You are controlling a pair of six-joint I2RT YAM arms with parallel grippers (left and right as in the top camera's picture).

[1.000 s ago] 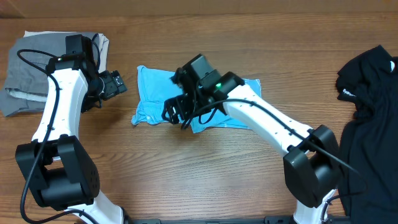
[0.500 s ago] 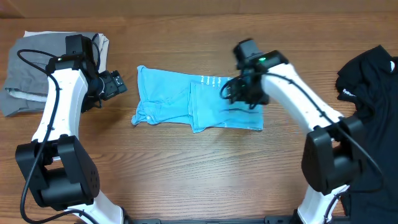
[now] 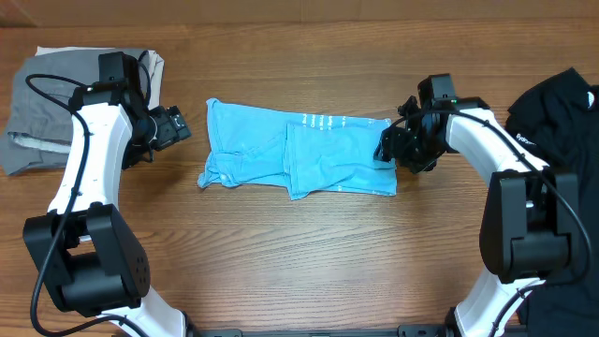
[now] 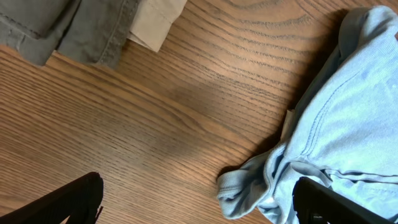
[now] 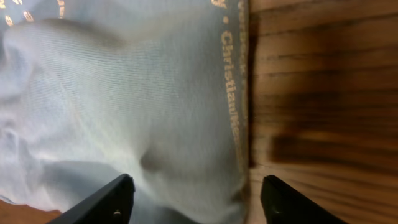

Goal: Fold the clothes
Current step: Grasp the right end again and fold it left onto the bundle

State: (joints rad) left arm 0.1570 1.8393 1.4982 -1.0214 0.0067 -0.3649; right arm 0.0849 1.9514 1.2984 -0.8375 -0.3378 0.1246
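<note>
your right arm stretches across from the right w/ elbow bent, gripper (image 3: 387,150) spread wide at the right edge of the blue t-shirt (image 3: 299,161), gripping nothing. left gripper (image 3: 178,126) hangs open & empty just left of it. shirt lies mid-table (image 3: 299,271), long axis left-right, printed end right.

Wooden table (image 3: 309,271) carries blue T-shirt (image 3: 281,159), grey clothes (image 3: 37,103), black garment (image 3: 562,122).
</note>
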